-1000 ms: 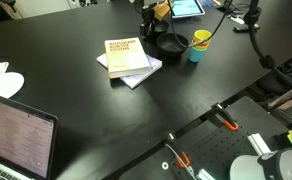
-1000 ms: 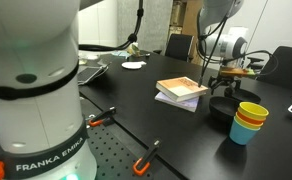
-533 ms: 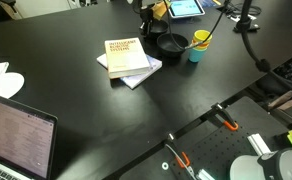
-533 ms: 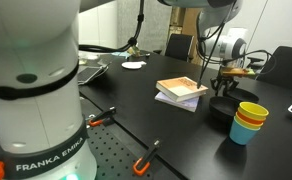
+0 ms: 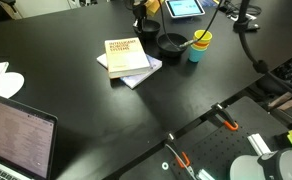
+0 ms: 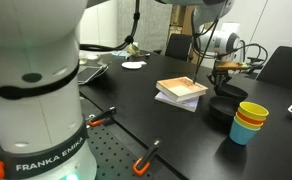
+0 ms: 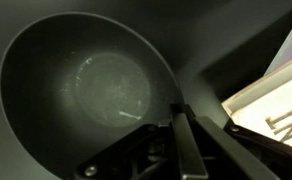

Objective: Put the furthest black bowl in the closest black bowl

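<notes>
Bench: black, books stacked mid-frame.
Jaws: pinched on black bowl rim in the wrist view.
Upper right: other bowl set beside stacked cups.

A glossy white rounded base shell fills an exterior view, ringed low down by a black band lettered FRANKA EMIKA in white, with a small green light below it. Farther off sits a grey round wrist joint. The black gripper perhaps carries orange trim. The wrist view shows its dark metal finger, blurred.
</notes>
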Robot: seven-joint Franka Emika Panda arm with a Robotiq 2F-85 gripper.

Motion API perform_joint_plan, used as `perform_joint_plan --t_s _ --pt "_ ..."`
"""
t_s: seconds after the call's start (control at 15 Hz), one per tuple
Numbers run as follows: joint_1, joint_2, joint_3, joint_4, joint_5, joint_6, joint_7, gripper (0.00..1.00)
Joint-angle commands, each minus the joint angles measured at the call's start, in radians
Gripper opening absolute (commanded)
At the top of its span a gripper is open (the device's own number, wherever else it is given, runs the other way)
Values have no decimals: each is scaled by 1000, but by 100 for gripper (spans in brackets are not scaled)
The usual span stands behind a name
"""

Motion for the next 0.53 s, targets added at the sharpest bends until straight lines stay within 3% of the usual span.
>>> perform_joint_plan --t_s 0.0,0.27,0.47 --pt "45 -58 -26 -21 -27 -23 61 10" --pt "102 -148 -56 -62 -84 -2 129 9" --pt "136 -149 -84 -27 -123 -47 190 9"
